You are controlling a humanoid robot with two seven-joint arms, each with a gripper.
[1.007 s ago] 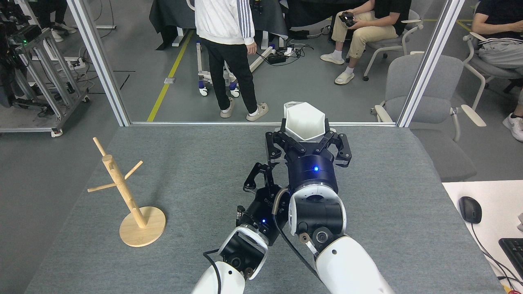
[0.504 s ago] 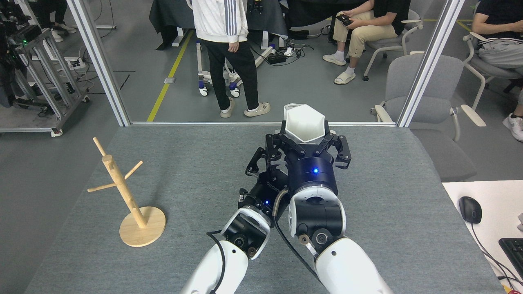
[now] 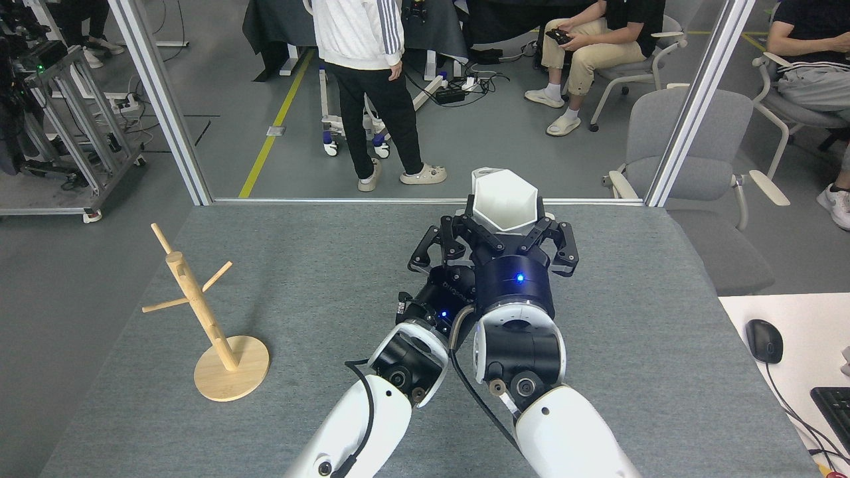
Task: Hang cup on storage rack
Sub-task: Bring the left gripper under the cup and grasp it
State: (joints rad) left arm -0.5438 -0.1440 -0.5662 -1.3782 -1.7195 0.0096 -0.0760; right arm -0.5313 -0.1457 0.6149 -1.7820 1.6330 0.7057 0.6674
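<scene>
Fingers (image 3: 534,232) of the right gripper (image 3: 508,232) are clamped on the matte white faceted cup with its hexagonal rim (image 3: 505,199), black links pressing in from both sides near the cup's lower part. The cup is held upright, mouth open toward the camera, up at about twelve o'clock high above the grey felt-covered worktop (image 3: 319,279), seen against the far edge. A small angular handle pokes out at the cup's upper left.

Left gripper (image 3: 435,249) is tucked in just beside the right one, on its nine o'clock side, fingers spread apart and holding nothing, very close to the right gripper's links. Whether it touches them, I cannot tell.

Over at nine o'clock, well apart from both grippers, the light wooden storage rack with a round disc base (image 3: 229,368) stands on the worktop, its post leaning a little toward the upper left, thin pegs angling outward, all bare.

Beyond the worktop, a person in a white striped jacket (image 3: 362,33) stands on the floor, and a grey office chair (image 3: 690,153) sits at about two o'clock.
</scene>
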